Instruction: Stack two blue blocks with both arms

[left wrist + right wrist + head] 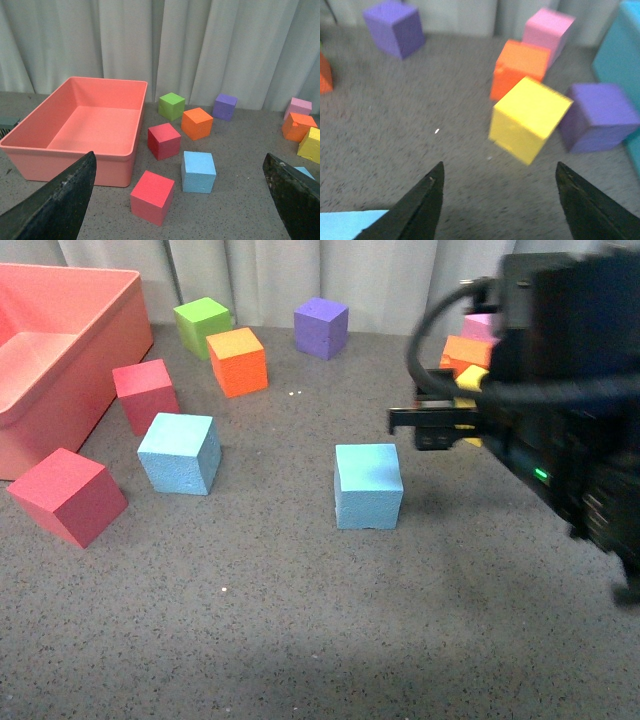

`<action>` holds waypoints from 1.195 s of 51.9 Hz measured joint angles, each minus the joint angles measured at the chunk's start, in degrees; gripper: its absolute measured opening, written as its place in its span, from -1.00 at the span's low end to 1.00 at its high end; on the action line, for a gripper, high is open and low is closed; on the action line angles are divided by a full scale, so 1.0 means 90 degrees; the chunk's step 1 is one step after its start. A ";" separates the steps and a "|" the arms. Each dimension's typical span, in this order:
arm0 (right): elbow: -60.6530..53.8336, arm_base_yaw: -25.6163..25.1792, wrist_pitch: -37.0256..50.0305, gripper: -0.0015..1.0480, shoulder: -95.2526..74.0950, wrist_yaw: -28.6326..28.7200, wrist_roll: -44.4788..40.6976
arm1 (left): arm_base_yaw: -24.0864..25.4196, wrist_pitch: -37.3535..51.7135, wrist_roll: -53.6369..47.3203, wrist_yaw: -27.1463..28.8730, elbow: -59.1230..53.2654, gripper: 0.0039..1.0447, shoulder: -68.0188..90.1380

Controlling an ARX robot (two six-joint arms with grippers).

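Two sky-blue blocks sit apart on the grey table: one at the left (180, 452) and one in the middle (368, 485). My right gripper (435, 430) hangs open and empty just right of and behind the middle block. In the right wrist view (499, 165) only that block's corner (345, 225) shows, outside the jaws. My left gripper (179, 155) is open and empty, pulled back from the blocks. The left block (198, 171) lies ahead of it between the fingers, and an edge of the other block (304, 172) shows beside one finger.
A salmon bin (100, 300) stands at the left with red cubes (68, 495) (146, 392) beside it. Green (202, 324), orange (238, 361) and purple (321, 326) cubes sit at the back. Yellow (527, 117), orange, pink and purple cubes and a turquoise bin (622, 60) lie ahead of the right gripper.
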State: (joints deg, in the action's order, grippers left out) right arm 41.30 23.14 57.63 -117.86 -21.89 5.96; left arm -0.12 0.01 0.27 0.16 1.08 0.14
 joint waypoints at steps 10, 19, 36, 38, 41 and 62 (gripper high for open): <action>-0.1751 -0.0707 0.2237 -0.53 0.1831 0.0542 -0.0559 | 0.0000 0.0000 0.0000 -0.0007 0.0000 0.88 -0.0002; -0.2878 -0.1132 0.2030 -0.98 0.2773 0.1052 -0.0663 | 0.0000 0.0000 0.0000 -0.0005 0.0000 0.88 -0.0002; -0.3944 -0.1773 0.0801 -0.98 0.5044 0.1639 -0.0661 | 0.0000 0.0000 0.0000 -0.0005 0.0000 0.88 -0.0002; -0.3968 -0.1834 0.0299 -0.98 0.5530 0.1727 -0.0663 | 0.0000 0.0000 0.0000 -0.0002 0.0000 0.88 -0.0002; -0.4065 -0.1926 -0.0143 -0.98 0.6186 0.1814 -0.0663 | 0.0000 0.0000 0.0000 -0.0005 0.0000 0.88 -0.0002; -0.4527 -0.2555 -0.2152 -0.98 0.8704 0.2419 -0.0661 | 0.0000 0.0000 0.0000 -0.0005 0.0000 0.88 -0.0002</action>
State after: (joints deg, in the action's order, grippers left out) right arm 0.56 0.14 38.26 -39.53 -0.12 0.01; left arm -0.12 0.01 0.27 0.12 1.08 0.12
